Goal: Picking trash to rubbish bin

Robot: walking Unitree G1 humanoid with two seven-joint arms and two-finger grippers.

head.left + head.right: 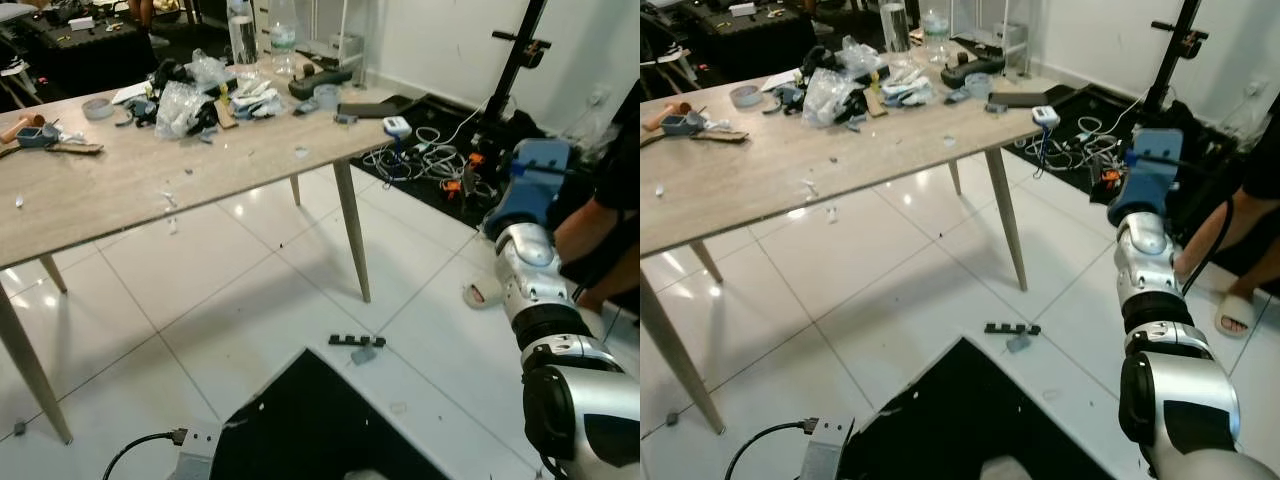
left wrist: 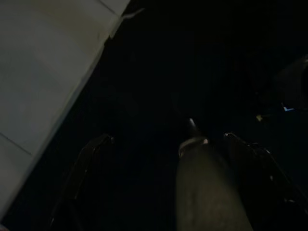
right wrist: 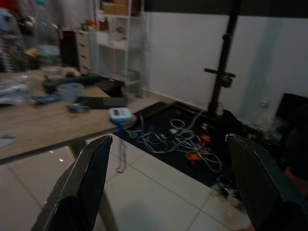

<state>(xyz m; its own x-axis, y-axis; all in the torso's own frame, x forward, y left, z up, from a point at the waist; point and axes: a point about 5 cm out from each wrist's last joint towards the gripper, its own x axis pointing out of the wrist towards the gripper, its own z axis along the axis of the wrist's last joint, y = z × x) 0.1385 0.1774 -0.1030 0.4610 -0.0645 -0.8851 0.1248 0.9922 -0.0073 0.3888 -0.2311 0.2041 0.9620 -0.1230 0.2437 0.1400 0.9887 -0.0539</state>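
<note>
A heap of crumpled clear plastic wrappers and other litter lies at the far side of the wooden table. Small white scraps dot the tabletop. On the floor tiles lie a black strip and a small grey piece. My right arm is raised at the right, its blue wrist pointing away past the table's corner. My right gripper is open, with nothing between its fingers. My left gripper hangs in the dark over a black mat, fingers spread, a dark rounded shape between them.
Two clear bottles, a tape roll and tools stand on the table. A person's legs and slippered feet are at the right. Tangled cables and a black stand lie beyond the table. A black mat and a plug cable are near me.
</note>
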